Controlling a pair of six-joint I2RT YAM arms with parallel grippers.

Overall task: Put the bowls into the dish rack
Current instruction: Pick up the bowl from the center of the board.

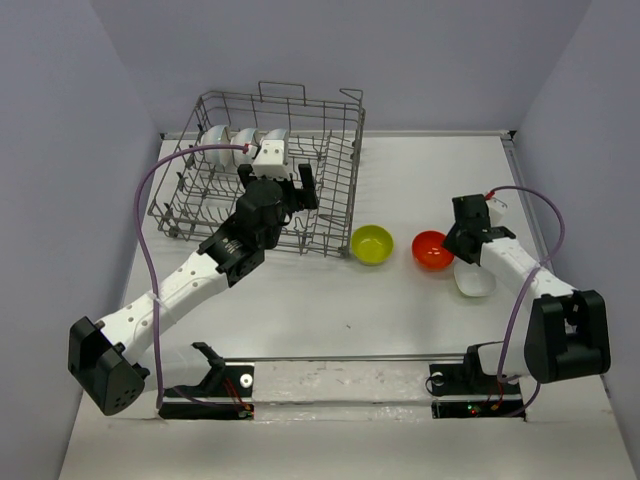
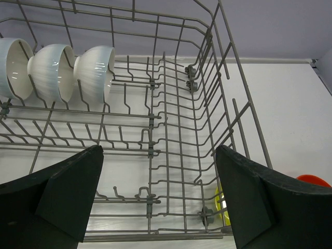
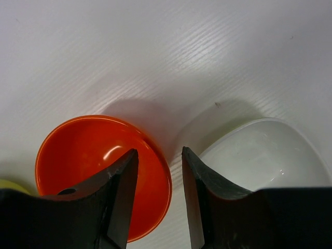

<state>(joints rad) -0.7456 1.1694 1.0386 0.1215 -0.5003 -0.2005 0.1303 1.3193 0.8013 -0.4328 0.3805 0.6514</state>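
Right end effector (image 3: 160, 155), jaws half apart, straddles the orange bowl (image 3: 88, 155) rim, clamping nothing. Dish rack (image 1: 345, 200) lies well left, beneath the wide-open, empty left end effector (image 2: 158, 150).

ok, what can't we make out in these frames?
- Loose white bowl: top view, right arm covers part. Right wrist view, the frame edge and right fingers cut it.
- Yellow bowl: sliver only in both wrist views.
- Dish rack floor: top view, left arm hides the middle.
- Red bowl: finger contact with rim unclear.
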